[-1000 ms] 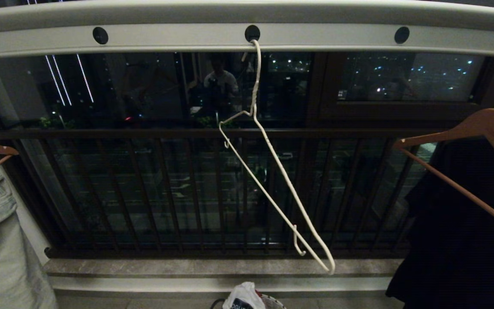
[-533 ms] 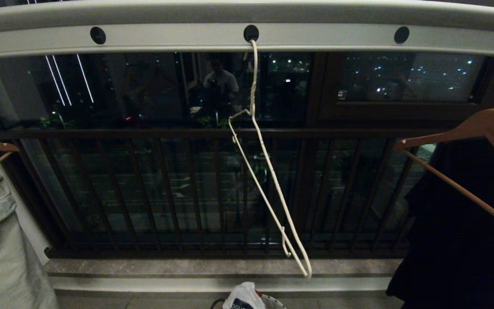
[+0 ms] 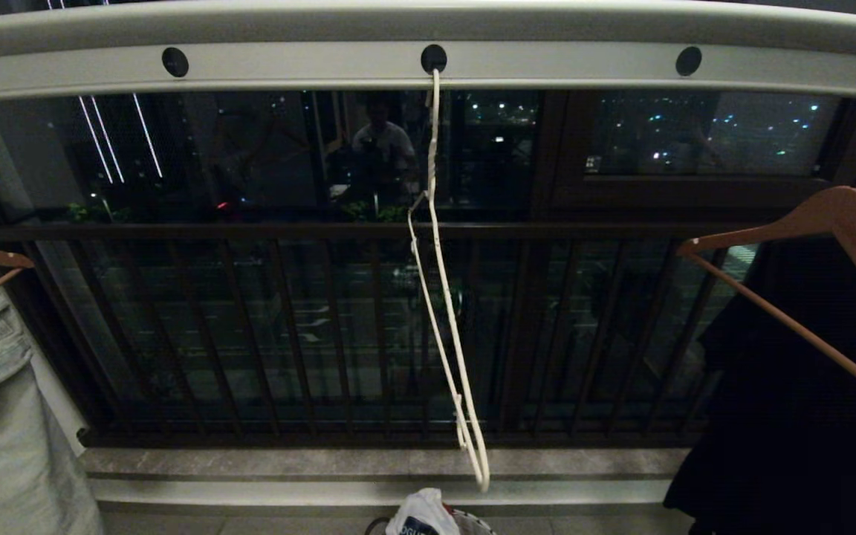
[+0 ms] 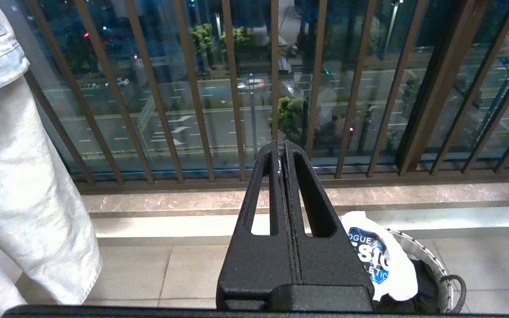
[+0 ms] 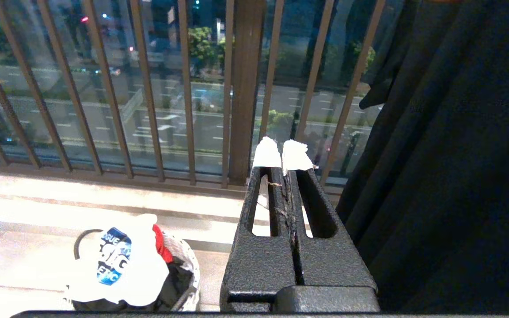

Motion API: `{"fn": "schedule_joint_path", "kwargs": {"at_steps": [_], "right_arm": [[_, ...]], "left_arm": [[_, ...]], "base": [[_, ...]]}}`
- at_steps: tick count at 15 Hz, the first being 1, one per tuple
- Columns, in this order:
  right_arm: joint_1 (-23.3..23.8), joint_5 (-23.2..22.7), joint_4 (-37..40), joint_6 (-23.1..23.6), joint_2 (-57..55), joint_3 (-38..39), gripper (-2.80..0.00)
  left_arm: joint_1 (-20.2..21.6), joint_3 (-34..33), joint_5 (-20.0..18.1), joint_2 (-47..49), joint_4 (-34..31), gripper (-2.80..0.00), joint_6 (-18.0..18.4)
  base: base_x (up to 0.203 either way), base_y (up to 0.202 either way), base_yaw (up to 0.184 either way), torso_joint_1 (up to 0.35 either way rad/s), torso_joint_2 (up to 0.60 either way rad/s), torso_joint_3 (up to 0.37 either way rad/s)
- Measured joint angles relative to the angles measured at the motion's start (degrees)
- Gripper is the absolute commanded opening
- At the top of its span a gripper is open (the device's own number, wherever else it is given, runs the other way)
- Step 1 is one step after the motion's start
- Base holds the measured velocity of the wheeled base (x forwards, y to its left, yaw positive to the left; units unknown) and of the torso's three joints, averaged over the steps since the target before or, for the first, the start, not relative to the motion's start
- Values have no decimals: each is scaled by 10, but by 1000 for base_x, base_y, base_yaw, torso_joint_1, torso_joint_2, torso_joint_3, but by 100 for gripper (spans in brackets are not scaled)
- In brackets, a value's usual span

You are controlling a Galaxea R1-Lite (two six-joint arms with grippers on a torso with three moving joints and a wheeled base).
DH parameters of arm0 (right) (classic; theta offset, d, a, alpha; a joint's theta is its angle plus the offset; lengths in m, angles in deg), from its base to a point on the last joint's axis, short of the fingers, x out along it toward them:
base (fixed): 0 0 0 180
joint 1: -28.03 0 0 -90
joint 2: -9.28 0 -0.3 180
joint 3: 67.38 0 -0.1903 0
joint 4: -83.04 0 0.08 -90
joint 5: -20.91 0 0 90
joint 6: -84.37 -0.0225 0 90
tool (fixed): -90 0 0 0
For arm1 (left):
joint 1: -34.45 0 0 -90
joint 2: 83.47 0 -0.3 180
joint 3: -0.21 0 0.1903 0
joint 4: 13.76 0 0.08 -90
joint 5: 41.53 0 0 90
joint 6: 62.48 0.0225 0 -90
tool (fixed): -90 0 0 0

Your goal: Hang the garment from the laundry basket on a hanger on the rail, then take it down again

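- The garment (image 4: 376,254) lies bunched atop the laundry basket (image 4: 431,265); its blue print partly reads "OGUE", "ETIC".
- The hanger (image 3: 446,297) hangs bare from the rail (image 3: 547,63).
- Left gripper (image 4: 282,152) and right gripper (image 5: 283,163): fingers pressed together, empty.

The rail (image 3: 324,63) above me is smooth, pale painted metal with a dull sheen. The hanger (image 3: 446,319) is thin white-coated wire. My left end effector (image 4: 283,154) and right end effector (image 5: 283,170) are black with a rough, grainy matt finish. The garment (image 5: 122,260) is soft white cloth, the basket (image 4: 431,269) woven. The wooden hanger (image 3: 829,223) looks smooth, the ledge (image 4: 192,201) polished stone.
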Motion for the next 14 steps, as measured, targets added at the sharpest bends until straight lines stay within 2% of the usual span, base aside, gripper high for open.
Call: {"fn": "schedule_joint_path", "kwargs": {"at_steps": [14], "right_arm": [[0, 4, 0, -14, 0, 0, -280]], "left_arm": [[0, 0, 0, 0, 0, -280, 0]], "base": [[0, 0, 0, 0, 0, 0]]}}
